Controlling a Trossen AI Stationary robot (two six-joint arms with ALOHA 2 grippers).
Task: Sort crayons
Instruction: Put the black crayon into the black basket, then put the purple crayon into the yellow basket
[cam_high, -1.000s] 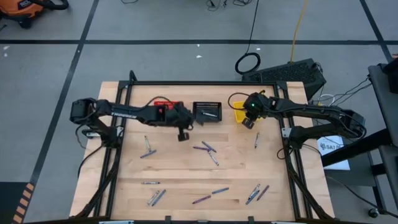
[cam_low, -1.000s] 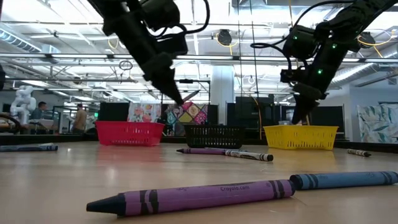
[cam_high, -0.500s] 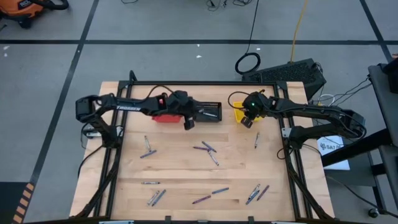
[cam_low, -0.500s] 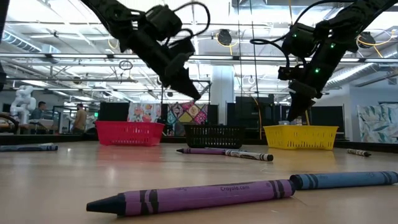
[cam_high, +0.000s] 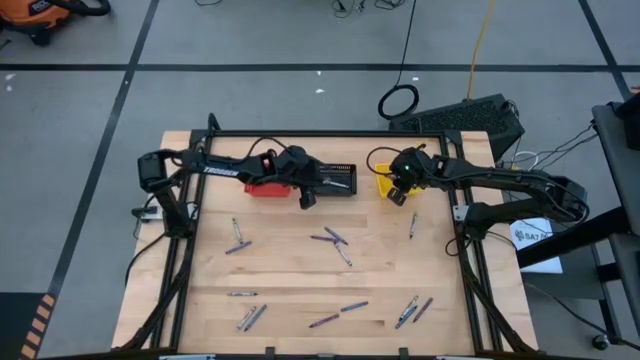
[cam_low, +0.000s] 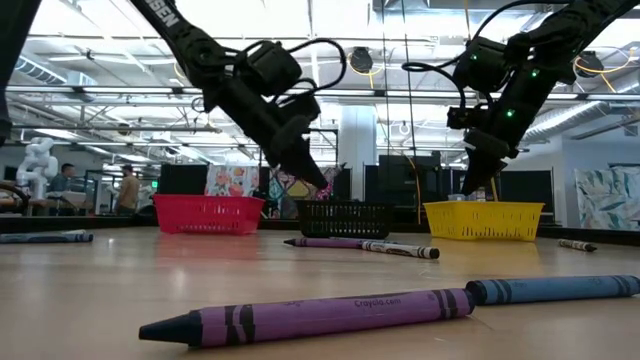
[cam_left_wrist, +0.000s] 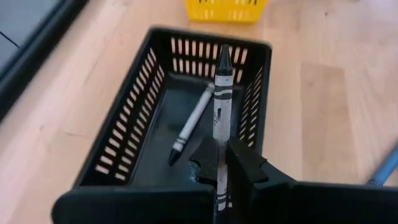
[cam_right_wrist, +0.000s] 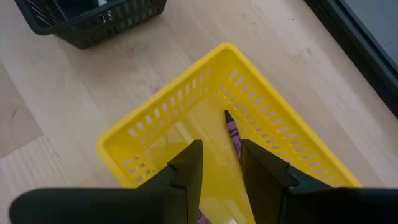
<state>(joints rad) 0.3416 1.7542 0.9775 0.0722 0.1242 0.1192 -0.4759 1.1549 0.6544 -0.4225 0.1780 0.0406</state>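
My left gripper is shut on a grey crayon over the near left part of the black basket. A second grey crayon lies on that basket's floor. My right gripper hangs open over the yellow basket, touching nothing. A purple crayon lies in the yellow basket below its fingers. The red basket stands left of the black one. Several loose crayons lie on the wooden table. My left gripper pinches the grey crayon between its two fingers on the paper-wrapped shaft, behind its middle. The crayon runs along the fingers and sticks out past them, dark tip forward. The fingers slant down toward the basket. The crayon is lifted clear, above the basket.
Loose crayons lie mid-table, near the right frame and along the near edge. A black metal frame borders the table. In the low view a purple crayon lies close to the camera.
My left gripper has carried the grey crayon toward the table's far edge and right, from in front of the red basket to above the black basket's near left part. It has stayed shut on the crayon.
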